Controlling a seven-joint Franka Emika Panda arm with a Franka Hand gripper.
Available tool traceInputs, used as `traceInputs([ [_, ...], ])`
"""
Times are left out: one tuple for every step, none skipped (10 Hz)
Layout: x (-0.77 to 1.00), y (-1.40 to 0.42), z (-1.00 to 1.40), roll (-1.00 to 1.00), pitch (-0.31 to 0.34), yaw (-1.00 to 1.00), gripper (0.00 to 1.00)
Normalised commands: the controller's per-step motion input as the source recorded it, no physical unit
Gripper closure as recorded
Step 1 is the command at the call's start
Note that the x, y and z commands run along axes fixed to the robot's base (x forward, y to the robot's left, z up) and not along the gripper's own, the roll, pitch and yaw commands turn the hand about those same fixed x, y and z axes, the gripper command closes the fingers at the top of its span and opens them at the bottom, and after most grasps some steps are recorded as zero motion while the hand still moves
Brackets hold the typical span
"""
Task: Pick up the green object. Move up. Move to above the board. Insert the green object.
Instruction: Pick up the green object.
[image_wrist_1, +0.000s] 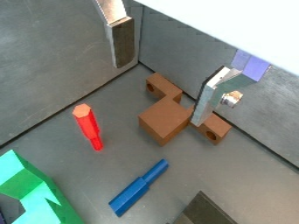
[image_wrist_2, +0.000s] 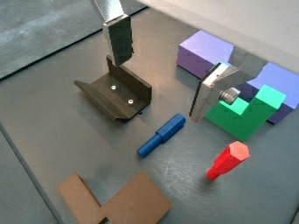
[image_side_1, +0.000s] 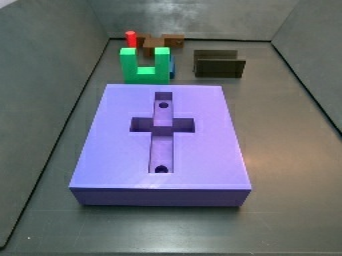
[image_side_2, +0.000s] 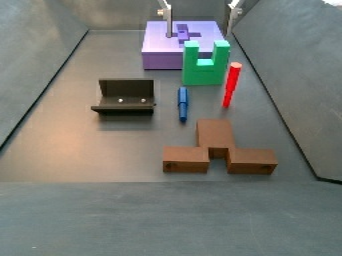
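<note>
Green and untouched, the green object (image_side_1: 148, 66) stood on the floor just beyond the board's (image_side_1: 201, 146) far edge — nothing was done yet, since the gripper (image_wrist_2: 170, 66) hung high above with its jaws apart and empty, every step left.

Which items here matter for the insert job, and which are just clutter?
In play:
- green object, standing on the floor
- board, cross recess empty
- tool, above the floor near the fixture, holding nothing

Lying about:
- red peg
- blue peg
- brown piece
- fixture
</note>
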Motion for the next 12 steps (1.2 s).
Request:
traceInputs([
  [0.00,-0.02,0.00,0.00,0.000,0.00,0.00],
  [-0.30,-0.99,0.00,0.13,-0.127,0.00,0.00],
  [-0.23,-1.00,0.00,0.01,-0.134,0.00,0.00],
  [-0.21,-1.00,0.00,0.02,-0.144,0.00,0.00],
  [-0.13,-1.00,-0.25,0.00,-0.140,0.03,0.00],
  [0.00,-1.00,-0.54,0.00,-0.059,0.00,0.00],
  [0.02,-1.00,-0.80,0.00,-0.084,0.03,0.00],
  [0.00,-0.71,-0.73,-0.07,-0.156,0.09,0.00],
  [0.08,-0.47,-0.32,0.00,-0.104,0.19,0.00],
  [0.28,-0.49,-0.19,0.08,-0.016,0.31,0.00],
  [0.35,-0.49,-0.20,0.07,-0.001,0.33,0.00],
  [0.29,-0.36,-0.23,0.07,0.000,0.38,0.00],
])
